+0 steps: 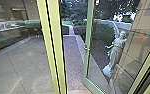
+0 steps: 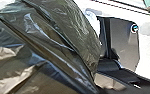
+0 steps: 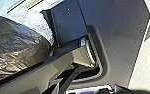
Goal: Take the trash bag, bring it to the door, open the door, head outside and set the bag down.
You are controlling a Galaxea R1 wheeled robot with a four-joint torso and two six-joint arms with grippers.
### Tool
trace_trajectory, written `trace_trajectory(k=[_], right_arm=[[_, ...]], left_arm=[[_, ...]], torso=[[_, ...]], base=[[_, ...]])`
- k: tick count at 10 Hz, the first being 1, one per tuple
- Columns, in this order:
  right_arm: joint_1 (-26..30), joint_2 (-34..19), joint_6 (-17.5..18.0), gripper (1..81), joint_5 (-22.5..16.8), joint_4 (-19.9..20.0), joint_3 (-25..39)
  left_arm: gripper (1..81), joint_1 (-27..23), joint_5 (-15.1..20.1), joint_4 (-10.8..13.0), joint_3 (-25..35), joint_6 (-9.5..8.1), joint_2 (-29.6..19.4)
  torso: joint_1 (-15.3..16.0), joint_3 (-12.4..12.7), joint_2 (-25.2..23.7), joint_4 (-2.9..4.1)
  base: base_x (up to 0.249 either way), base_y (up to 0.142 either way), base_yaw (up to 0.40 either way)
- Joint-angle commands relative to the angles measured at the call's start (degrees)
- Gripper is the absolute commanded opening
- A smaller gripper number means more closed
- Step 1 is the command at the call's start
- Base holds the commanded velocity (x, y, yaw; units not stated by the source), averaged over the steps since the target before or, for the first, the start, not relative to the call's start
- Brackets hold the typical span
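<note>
A glass door with a pale green frame stands open in the head view, its small handle on the frame's edge. Paving shows through the gap between this door and the yellow-green post. The dark, shiny trash bag looms large and creased in the left wrist view. In the right wrist view the same bag bulges beside the robot's own body. Whether either gripper's fingers are on the bag cannot be told.
A yellow-green door post rises just ahead, left of the opening. Outside, a paved path leads away toward shrubs. A pale statue stands behind the door's glass, near a tiled wall. Low colored panels line the left.
</note>
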Motion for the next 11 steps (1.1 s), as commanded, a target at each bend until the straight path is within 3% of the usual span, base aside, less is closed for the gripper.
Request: trace_trajectory(k=[1, 11], right_arm=[[2.49, 0.19, 0.13, 81.1, -3.77, 0.68, 0.72], [2.4, 0.19, 0.13, 81.1, -3.77, 0.68, 0.72]], left_arm=[[1.0, -3.27, 4.04, 0.41, 0.21, 0.25, -0.03], [1.0, -3.18, 4.04, 0.41, 0.21, 0.25, -0.03]], torso=[[0.0, 0.0, 0.0, 0.0], [0.02, -0.02, 0.04, 0.0]], base=[[0.0, -0.119, 0.0], [0.0, -0.129, 0.0]])
